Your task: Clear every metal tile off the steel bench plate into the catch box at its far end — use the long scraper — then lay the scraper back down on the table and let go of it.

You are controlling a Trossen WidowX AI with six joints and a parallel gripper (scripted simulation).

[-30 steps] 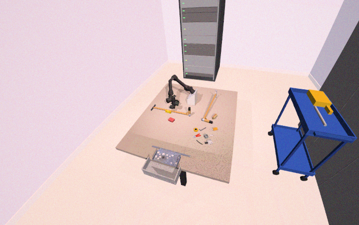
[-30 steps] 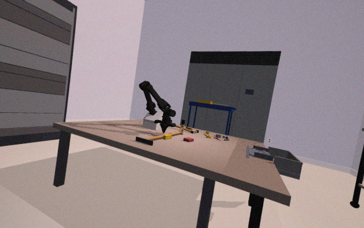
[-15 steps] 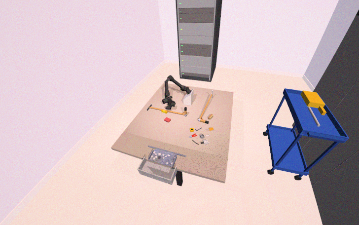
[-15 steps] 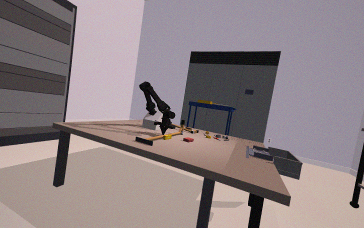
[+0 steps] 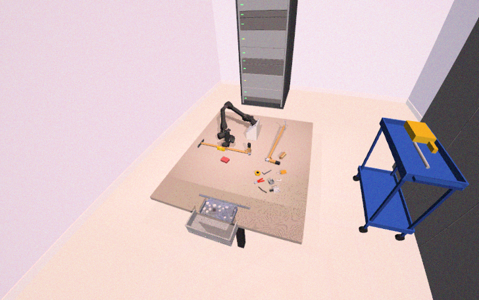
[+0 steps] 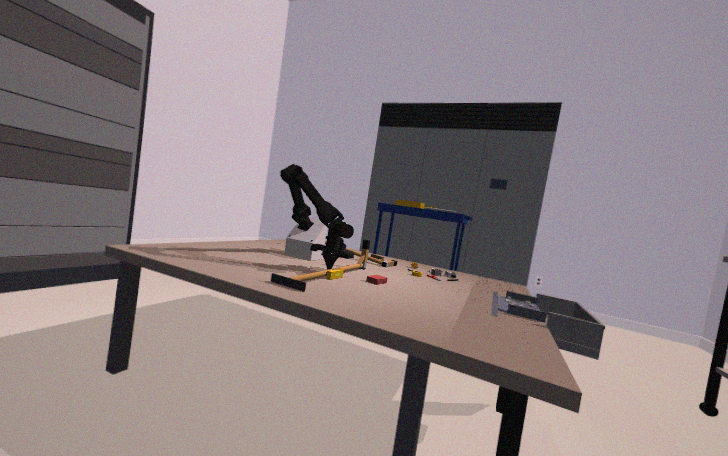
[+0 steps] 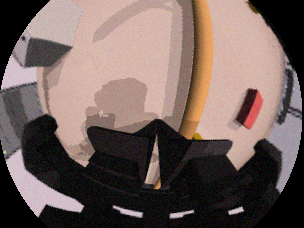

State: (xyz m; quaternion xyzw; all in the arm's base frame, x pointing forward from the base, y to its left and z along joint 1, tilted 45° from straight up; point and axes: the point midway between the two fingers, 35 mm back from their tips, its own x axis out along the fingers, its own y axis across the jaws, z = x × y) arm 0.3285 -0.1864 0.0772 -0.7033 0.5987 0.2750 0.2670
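Note:
The long tool with a broad dark blade [image 5: 201, 143] [image 6: 288, 281] has an orange wooden handle [image 5: 233, 150] [image 6: 311, 276] [image 7: 202, 50] and an upright black-tipped grip [image 5: 249, 145] [image 6: 365, 245]. It lies on the table. My gripper [image 5: 225, 145] [image 6: 329, 266] [image 7: 158, 121] is shut and empty, pointing down beside the handle on the robot base's side. Whether it touches the table is unclear. Several small pale tiles [image 5: 207, 210] lie on the steel plate [image 5: 226, 217] [image 6: 529, 313] at the table's edge. The catch box [image 5: 212, 235] [image 6: 577, 341] hangs beyond it.
A yellow block [image 5: 220, 149] [image 6: 334, 274] is at the handle; a red block [image 5: 225, 160] [image 6: 376, 279] [image 7: 251, 108] lies beyond. A second wooden-handled tool [image 5: 276, 141] lies to the right. A yellow tape measure [image 5: 257, 173] and small tools lie between. A grey rail [image 5: 243, 206] borders the plate.

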